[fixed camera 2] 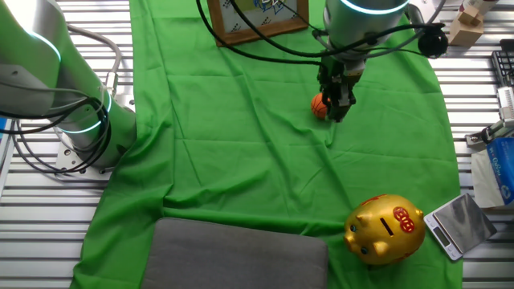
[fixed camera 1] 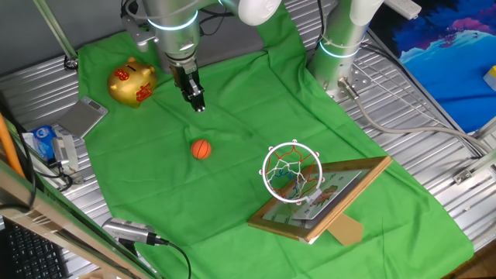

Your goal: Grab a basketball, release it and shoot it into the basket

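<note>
the basket (fixed camera 1: 291, 172) is a white round rim with a red-and-white string net, fixed to a wooden-framed backboard (fixed camera 1: 325, 199) that leans back on the green cloth (fixed camera 1: 232, 101). nothing lies inside the net. in the other fixed view only the lower edge of the backboard (fixed camera 2: 257, 18) shows at the top of the frame.

the basketball (fixed camera 1: 201, 149) rests on the cloth, clear of the basket and between it and the golden piggy bank (fixed camera 1: 132, 83). in the other fixed view the basketball (fixed camera 2: 320, 105) sits just beside the claw tips and is partly covered by them.

the claw (fixed camera 1: 198, 105) hangs above the cloth, away from the ball in one fixed view, and holds nothing. whether a gap remains between its fingers cannot be told. the claw (fixed camera 2: 337, 112) points straight down.

the cloth covers the middle of the ribbed metal worktop (fixed camera 1: 434, 155), and open cloth lies between the ball and the basket. the piggy bank (fixed camera 2: 385, 229) stands near one cloth edge, next to a small silver scale (fixed camera 2: 459, 225).
</note>
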